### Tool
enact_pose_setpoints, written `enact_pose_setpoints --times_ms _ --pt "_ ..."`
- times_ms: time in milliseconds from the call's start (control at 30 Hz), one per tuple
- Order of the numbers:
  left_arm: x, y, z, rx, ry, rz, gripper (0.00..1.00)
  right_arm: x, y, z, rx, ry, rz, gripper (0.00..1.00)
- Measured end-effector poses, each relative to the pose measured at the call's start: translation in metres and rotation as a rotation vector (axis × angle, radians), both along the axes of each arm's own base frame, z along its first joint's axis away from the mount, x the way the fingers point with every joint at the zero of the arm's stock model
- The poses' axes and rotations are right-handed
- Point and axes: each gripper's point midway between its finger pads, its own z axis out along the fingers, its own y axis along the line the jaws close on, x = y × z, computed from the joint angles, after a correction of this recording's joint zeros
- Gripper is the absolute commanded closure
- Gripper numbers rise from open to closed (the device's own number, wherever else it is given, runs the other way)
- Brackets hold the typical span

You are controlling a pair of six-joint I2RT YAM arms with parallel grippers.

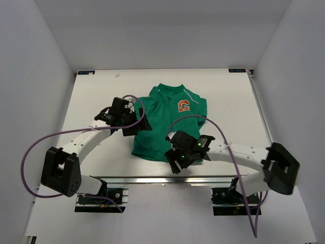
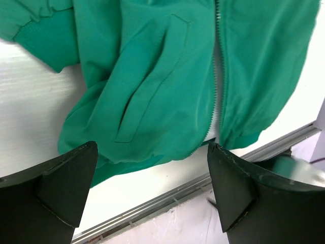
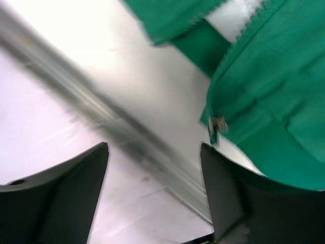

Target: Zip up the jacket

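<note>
The green jacket (image 1: pixel 170 122) lies flat on the white table, collar to the far side, with the orange "G" patch (image 1: pixel 183 105) on its chest. In the left wrist view the jacket (image 2: pixel 152 76) has its zip (image 2: pixel 217 91) open along the lower front, with light lining showing between the teeth. In the right wrist view a small metal zip slider (image 3: pixel 218 123) sits at the bottom corner of one front panel (image 3: pixel 274 101). My left gripper (image 1: pixel 138 126) is open and empty over the jacket's left side; its own view (image 2: pixel 152 152) shows it above the hem. My right gripper (image 1: pixel 174 161) is open and empty (image 3: pixel 153 150) by the hem, with the slider just beyond its right finger.
The metal rail (image 1: pixel 167 179) at the table's near edge runs just below the jacket hem; it also shows in the left wrist view (image 2: pixel 167 198) and the right wrist view (image 3: pixel 101 112). White walls stand round the table. Purple cables (image 1: pixel 30 152) loop from both arms.
</note>
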Motion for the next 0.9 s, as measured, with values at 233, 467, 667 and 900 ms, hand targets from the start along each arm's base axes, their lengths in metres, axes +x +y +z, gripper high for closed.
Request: enact_pose_setpoints --times_ms 233,467,667,900 --pt "-0.002 -0.006 0.008 -0.034 -0.023 -0.040 0.02 -0.001 0.005 0.072 0.266 -0.084 -0.008 0.11" --pt "-0.013 -0.019 0.000 -0.119 -0.011 -0.100 0.02 0.033 -0.022 0.055 0.227 -0.051 -0.223 0.11" --pt "-0.033 -0.036 -0.012 -0.139 0.023 -0.168 0.02 0.036 -0.053 0.001 0.096 0.040 -0.342 0.11" --pt "-0.030 -0.052 -0.046 -0.139 0.093 -0.195 0.02 0.066 -0.056 -0.025 0.075 0.073 -0.430 0.11"
